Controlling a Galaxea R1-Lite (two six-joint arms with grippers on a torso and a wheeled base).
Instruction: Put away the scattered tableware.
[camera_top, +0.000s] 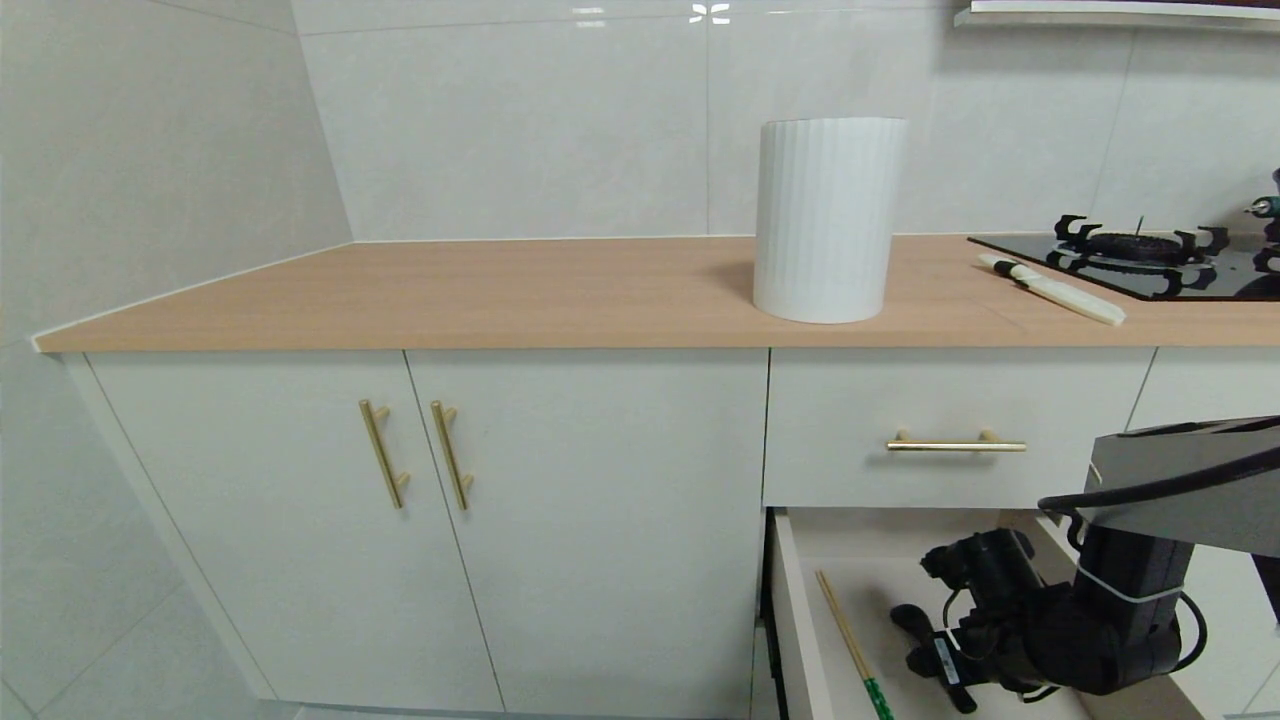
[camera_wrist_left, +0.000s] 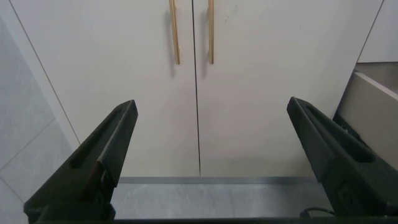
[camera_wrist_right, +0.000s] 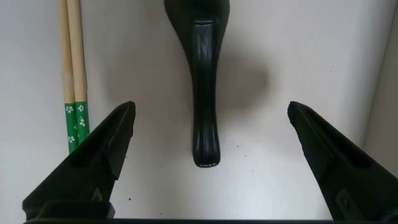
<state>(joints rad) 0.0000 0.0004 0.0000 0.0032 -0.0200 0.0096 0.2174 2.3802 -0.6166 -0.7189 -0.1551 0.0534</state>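
Spoon (camera_wrist_right: 205, 124) lies black in the open drawer (camera_top: 795, 590), and we see it centred between our right tool's (camera_wrist_right: 209, 115) spread fingers. Chopsticks (camera_top: 845, 625) lie at its 9 o'clock. Our left tool (camera_wrist_left: 211, 115) also gapes, facing the cabinet doors (camera_wrist_left: 261, 93).

right arm (camera_top: 1110, 630): black | upper link (camera_top: 1200, 500): grey | cables (camera_top: 1192, 628): black | jaws: black wedges

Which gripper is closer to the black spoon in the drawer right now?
Right. The right gripper hangs open directly over the spoon in the drawer; the left gripper is away from it, facing the cabinet doors.
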